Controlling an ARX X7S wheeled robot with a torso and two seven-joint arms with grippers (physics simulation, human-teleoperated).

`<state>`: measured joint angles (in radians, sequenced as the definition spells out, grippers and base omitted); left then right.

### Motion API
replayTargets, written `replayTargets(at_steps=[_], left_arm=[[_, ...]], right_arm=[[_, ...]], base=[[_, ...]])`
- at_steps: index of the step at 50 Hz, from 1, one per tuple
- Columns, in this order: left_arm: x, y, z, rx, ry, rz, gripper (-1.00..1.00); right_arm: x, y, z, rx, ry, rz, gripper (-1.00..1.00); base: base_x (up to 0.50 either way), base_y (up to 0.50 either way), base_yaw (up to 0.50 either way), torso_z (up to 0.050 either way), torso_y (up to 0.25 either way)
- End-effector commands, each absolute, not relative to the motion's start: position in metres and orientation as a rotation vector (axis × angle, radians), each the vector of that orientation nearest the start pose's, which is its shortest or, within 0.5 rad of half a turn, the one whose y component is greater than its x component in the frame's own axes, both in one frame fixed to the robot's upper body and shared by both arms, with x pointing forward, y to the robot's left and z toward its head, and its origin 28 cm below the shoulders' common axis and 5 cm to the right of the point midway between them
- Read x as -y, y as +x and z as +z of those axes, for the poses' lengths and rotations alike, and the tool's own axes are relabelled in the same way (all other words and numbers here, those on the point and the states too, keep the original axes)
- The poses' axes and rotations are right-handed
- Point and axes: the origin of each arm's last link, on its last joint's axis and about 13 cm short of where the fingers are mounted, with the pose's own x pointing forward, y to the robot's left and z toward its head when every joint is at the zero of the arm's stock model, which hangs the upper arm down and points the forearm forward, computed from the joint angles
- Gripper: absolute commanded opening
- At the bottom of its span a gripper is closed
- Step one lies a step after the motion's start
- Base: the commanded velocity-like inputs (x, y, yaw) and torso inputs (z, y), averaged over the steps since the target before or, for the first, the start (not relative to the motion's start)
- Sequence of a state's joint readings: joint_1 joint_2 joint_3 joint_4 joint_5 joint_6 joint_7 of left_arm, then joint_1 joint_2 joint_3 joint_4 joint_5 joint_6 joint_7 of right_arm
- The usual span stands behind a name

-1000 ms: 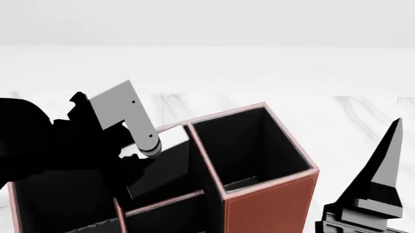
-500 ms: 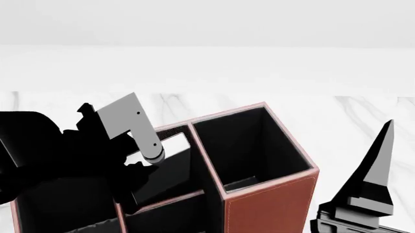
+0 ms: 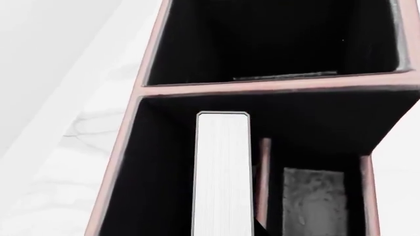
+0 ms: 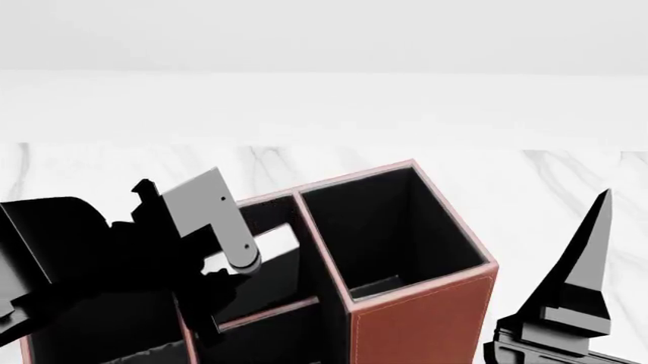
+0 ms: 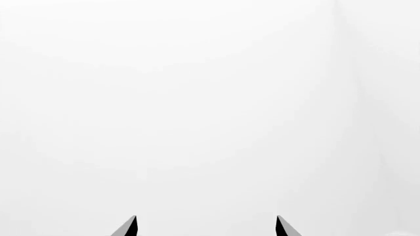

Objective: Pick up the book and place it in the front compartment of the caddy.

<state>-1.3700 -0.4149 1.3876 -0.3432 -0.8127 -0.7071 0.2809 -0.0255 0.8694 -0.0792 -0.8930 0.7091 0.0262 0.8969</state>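
Left wrist view looks straight down the book [image 3: 223, 172], so I read its white page edge as a pale strip hanging inside a black-lined pocket of the caddy [image 3: 276, 87], one pocket short of the large square one. I am holding it edge-down and upright so that it can slip between the pocket's walls without catching a rim — a thin reddish divider stands just beside it.

From the head view, my left gripper [image 4: 208, 292] sits over the left part of the caddy [image 4: 420, 318], the arm covering much of that side. The fingers themselves are lost against the black lining, so I cannot tell how wide they stand; I judge they have the book only because it hangs there upright.

My right gripper [image 5: 204, 226] waits well off to the right, clear of the work — its two tips show apart with nothing between them, facing blank white.

The book looks thin and flat: dark cover, squared corners, fine page lines on the pale edge. Whether this pocket is the front one, I cannot say for sure.
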Motion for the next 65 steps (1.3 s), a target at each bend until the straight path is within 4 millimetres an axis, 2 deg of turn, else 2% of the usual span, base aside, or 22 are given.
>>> replayTargets(at_steps=[1,26,27,55,65], left_arm=[[-0.200,0.374,0.189,-0.478,0.707,-0.783,-1.00],[-0.201,0.378,0.176,-0.509,0.688,-0.760,-1.00],[-0.201,0.378,0.176,-0.511,0.690,-0.761,1.00],[-0.202,0.373,0.181,-0.494,0.666,-0.744,1.00],[-0.204,0.357,0.178,-0.377,0.541,-0.700,1.00]], right_arm=[[0.146,0.154,0.197,0.510,0.123,-0.194,1.00],[0.145,0.157,0.194,0.500,0.119,-0.192,1.00],[0.145,0.157,0.194,0.500,0.119,-0.192,1.00],[0.145,0.155,0.195,0.505,0.122,-0.190,1.00],[0.144,0.156,0.193,0.498,0.125,-0.186,1.00]], base=[[0.00,0.00,0.00,0.000,0.000],[0.00,0.00,0.00,0.000,0.001],[0.00,0.00,0.00,0.000,0.000],[0.00,0.00,0.00,0.000,0.000],[0.00,0.00,0.00,0.000,0.000]])
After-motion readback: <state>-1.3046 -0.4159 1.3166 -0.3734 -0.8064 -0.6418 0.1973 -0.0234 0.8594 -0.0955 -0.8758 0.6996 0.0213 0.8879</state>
